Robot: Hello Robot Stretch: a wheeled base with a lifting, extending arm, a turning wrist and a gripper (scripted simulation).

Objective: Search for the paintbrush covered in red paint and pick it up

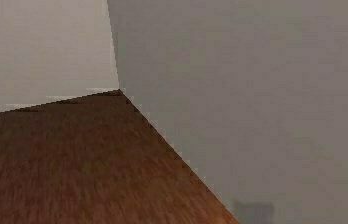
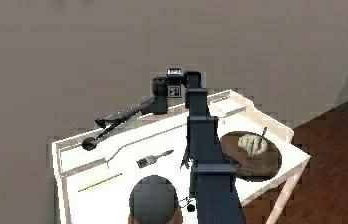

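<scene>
Possibly the paintbrush (image 2: 154, 158), flat on the white table (image 2: 77, 165): light, stiff, thin, apt to roll. Best taken mid-handle. Nearby gripper (image 2: 98, 128): jaw state and load impossible to tell.

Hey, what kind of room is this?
Likely a study or hobby corner of a house: a white desk against a plain wall, with a small brush on it, and a wooden floor.
</scene>
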